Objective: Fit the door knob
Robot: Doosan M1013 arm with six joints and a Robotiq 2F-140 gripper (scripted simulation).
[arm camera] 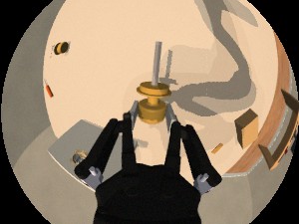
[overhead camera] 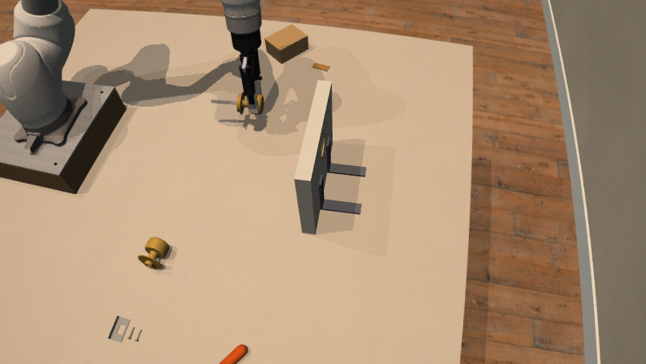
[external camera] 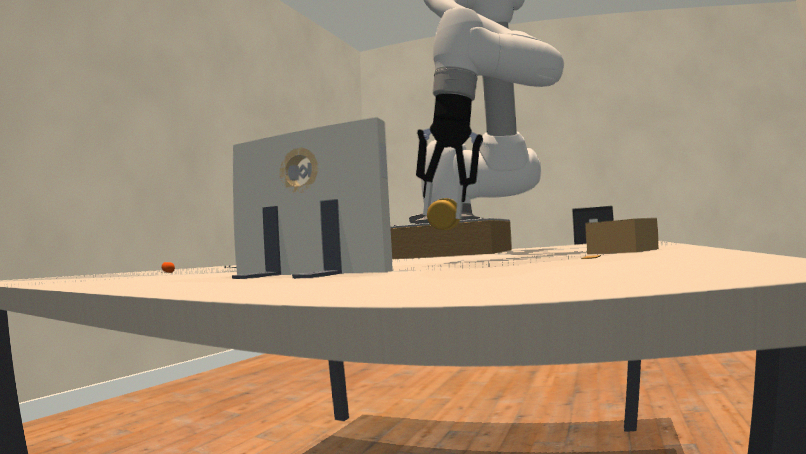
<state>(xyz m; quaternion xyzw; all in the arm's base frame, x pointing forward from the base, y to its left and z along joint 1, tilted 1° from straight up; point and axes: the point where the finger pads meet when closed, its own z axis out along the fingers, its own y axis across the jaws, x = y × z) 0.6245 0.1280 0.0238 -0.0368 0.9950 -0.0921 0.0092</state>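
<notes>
Wood flooring surrounds the beige bench [overhead camera: 384, 280], where an upright wooden door panel [overhead camera: 312, 144] carries the brass latch [external camera: 299, 168]. Above the bench, beside the panel's robot-facing side, the end effector [overhead camera: 251, 103] is partly closed, grasping a door knob [overhead camera: 244, 103] by its round head, spindle pointing away from the panel. Two knobs appear: this one and another knob [overhead camera: 154, 252] lying well apart. Beside a small plate [overhead camera: 119, 328] lie seemingly two screws [overhead camera: 135, 334].

Top: high, oblique, wide over desk [overhead camera: 226, 189]. Exterior: low at desk edge, facing robot base. Wrist: fisheye, close, looking past end effector [arm camera: 153, 116]. All share upright door panel [overhead camera: 312, 149].
</notes>
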